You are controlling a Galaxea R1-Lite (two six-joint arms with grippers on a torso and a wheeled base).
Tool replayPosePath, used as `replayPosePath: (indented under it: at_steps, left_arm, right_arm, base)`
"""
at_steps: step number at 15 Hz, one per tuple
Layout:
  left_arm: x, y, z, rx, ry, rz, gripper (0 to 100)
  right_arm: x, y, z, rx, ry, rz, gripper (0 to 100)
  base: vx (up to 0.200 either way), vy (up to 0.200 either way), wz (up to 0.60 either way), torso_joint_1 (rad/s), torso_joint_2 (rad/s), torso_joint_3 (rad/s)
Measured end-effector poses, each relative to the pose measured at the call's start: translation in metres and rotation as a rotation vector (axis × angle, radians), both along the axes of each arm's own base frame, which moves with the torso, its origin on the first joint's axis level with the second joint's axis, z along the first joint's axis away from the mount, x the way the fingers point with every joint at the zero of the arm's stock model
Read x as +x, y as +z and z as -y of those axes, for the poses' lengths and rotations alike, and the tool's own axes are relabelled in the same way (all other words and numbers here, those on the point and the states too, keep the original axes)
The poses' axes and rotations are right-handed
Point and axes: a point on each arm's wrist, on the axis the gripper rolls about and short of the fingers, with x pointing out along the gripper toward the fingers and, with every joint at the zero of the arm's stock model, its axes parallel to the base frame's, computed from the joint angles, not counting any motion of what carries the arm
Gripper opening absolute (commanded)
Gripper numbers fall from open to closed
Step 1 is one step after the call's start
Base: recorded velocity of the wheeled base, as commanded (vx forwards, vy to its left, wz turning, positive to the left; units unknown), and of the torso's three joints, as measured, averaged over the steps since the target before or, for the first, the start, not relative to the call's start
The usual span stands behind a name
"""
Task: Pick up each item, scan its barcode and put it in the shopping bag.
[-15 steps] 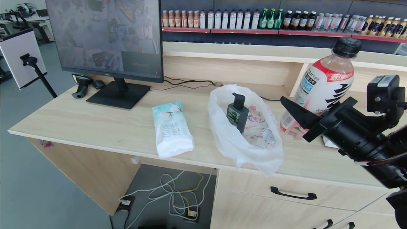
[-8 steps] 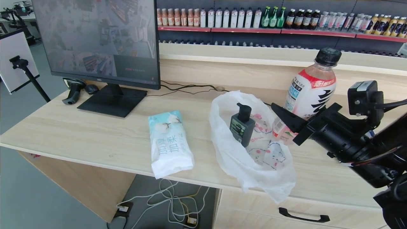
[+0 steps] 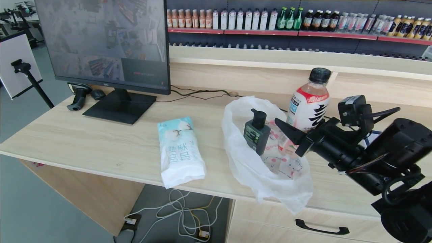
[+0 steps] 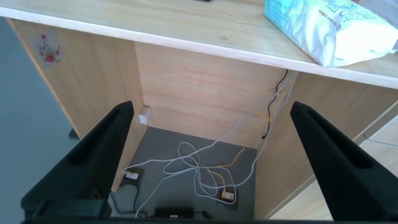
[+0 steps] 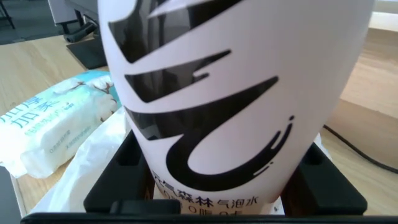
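Floppy white plastic shopping bag [image 3: 241, 162] sags over the worktop's front edge, dark pump bottle [image 3: 257, 133] upright inside; right pincer [image 3: 293, 136] is clamped on a plastic drink bottle [image 3: 307, 108] over the bag's mouth, far finger hidden; soft tissue pack [image 3: 180, 152] lies near the front edge; left pincer [image 4: 211, 115] gapes wide below that edge.

Tissue pack [image 3: 181, 150] lies left of shopping bag [image 3: 237, 158] holding pump bottle [image 3: 257, 133].
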Motion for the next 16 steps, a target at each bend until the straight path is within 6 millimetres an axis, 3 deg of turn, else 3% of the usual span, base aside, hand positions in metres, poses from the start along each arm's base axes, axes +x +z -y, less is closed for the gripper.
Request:
replayPosePath:
  at_steps: [9,16]
  left_arm:
    - [0.000,0.000,0.000,0.000,-0.001,0.000,100]
    - [0.000,0.000,0.000,0.000,-0.001,0.000,100]
  right_arm:
    - [0.027,-0.029,-0.009,-0.025,-0.002,-0.074,0]
    - [0.026,-0.045,-0.010,-0.045,0.001,-0.122,0]
  base:
    - [0.000,0.000,0.00,0.000,0.00,0.000]
    - [0.000,0.000,0.00,0.000,0.00,0.000]
